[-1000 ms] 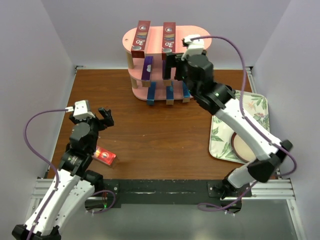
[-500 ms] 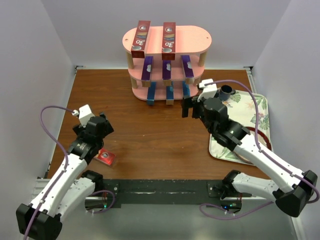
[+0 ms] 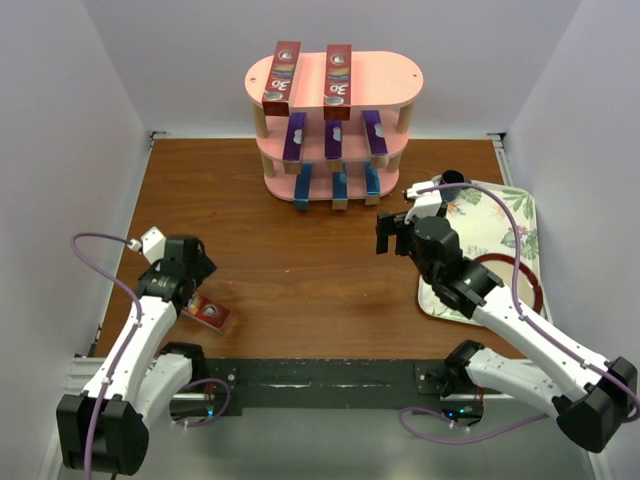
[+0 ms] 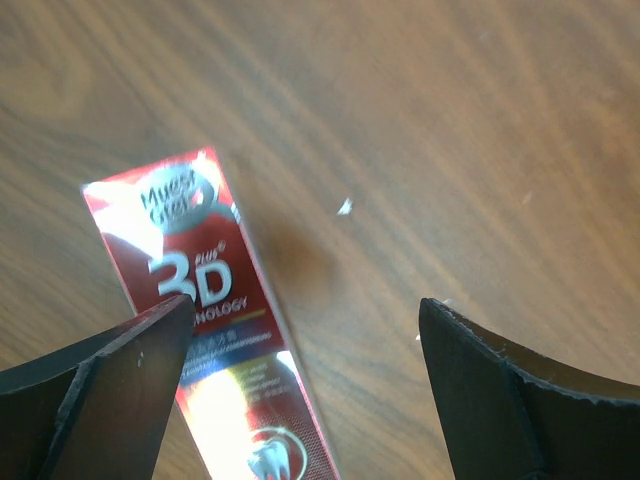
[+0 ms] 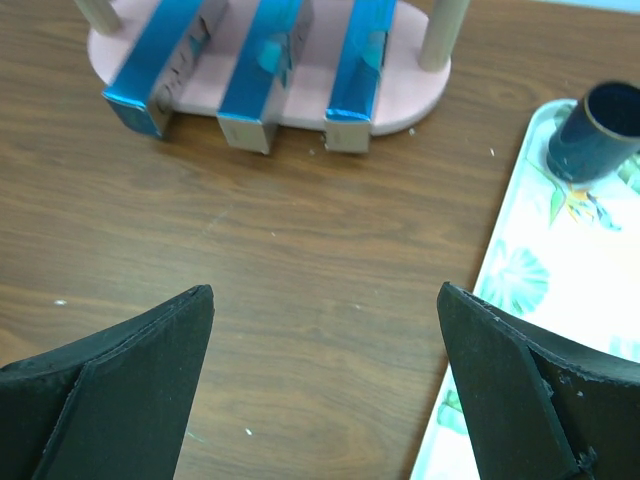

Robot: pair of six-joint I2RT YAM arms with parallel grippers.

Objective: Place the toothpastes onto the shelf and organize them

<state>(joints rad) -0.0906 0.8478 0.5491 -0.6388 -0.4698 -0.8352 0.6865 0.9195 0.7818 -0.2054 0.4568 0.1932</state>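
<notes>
Red toothpastes on the shelf: two [image 3: 283,72] lie side by side on the top board of the shelf [image 3: 385,80], with bare pink to their right
Purple toothpastes: three [image 3: 333,138] in a row on the middle tier
Blue toothpastes: three [image 5: 262,60] in a row on the bottom tier, their ends poking past the front edge
Last red carton [image 3: 210,313]: flat on the bench [image 3: 300,270] at the near left, well apart from the shelf
Done: eight of nine look placed, one colour to each tier
Left to do: by my reading, only this ninth carton, which belongs in the bare stretch of the top board beside the other reds
Left jaws: spread wide and empty, low over the last red carton; the wrist view shows one finger [image 4: 110,390] over its edge and the other over bare wood, so they seem off-centre for a grasp
Right jaws: spread wide, holding nothing, over bare bench between the shelf and the floral tray [image 3: 510,215]
Tray: carries a dark cup [image 5: 595,130]; no carton shows there
</notes>
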